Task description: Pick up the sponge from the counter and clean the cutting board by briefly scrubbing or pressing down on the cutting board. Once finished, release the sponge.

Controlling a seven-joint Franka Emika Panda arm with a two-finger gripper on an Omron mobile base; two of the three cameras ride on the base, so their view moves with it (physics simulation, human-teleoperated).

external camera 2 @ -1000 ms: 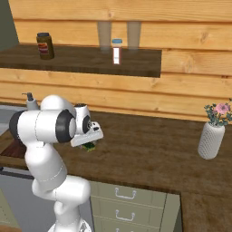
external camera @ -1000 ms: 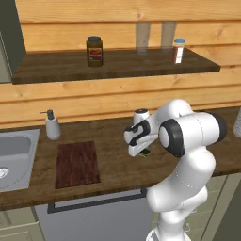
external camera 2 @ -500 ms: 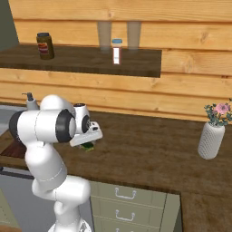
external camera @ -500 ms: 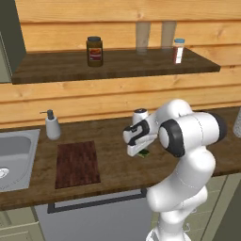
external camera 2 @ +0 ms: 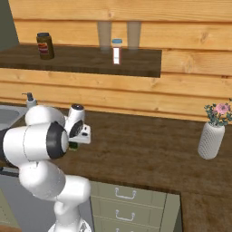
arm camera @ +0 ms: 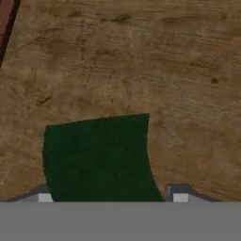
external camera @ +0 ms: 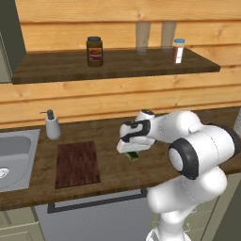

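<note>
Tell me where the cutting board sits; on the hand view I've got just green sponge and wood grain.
Observer: The cutting board lies on the counter between the sponge and the sink.
Operator: Is the tool down at the sponge?
Observer: Yes, the tool is right over it, with green showing beneath the hand.
Operator: Anything near the board?
Observer: A soap dispenser stands just behind it, near the sink's corner.
</note>
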